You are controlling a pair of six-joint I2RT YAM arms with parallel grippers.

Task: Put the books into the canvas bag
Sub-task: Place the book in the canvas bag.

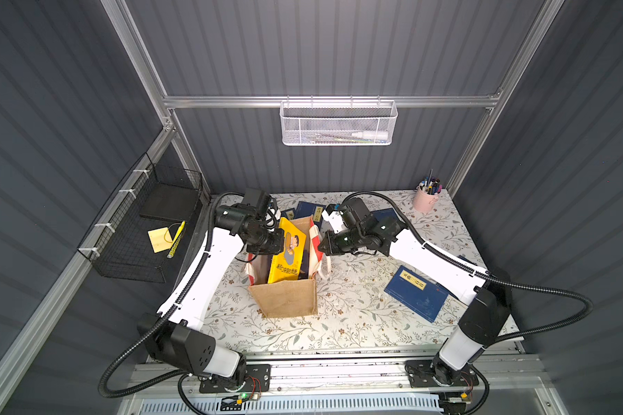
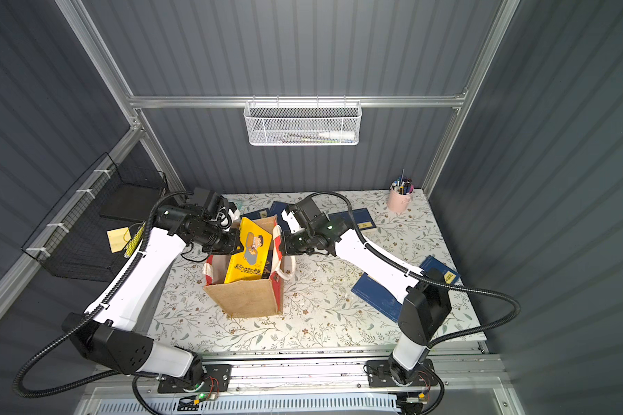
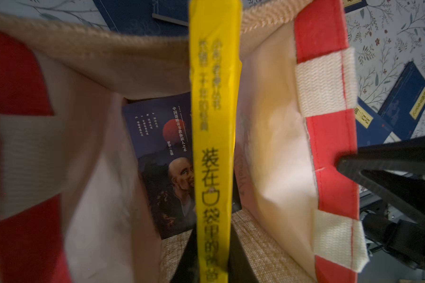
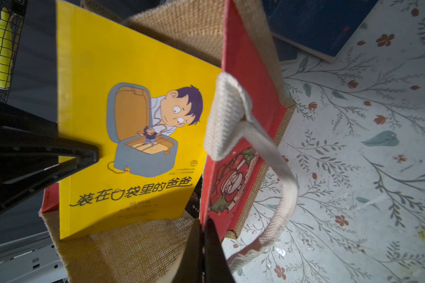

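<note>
In the canvas bag's (image 1: 285, 298) mouth, your left gripper (image 3: 212, 235) clamps the tilted yellow book (image 1: 289, 251). Your right gripper (image 4: 203, 224) pinches the bag's side rim.

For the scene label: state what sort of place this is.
Likely a robot test booth dressed as a home desk: grey corrugated walls on an aluminium frame, a floral-covered table, a pink pen cup and a white mesh basket hung behind.

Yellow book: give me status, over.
Left gripper shut on yellow book, tilted, partly inside canvas bag. Right gripper shut on bag's side rim. One dark book inside. Nothing blocking the mouth.
</note>
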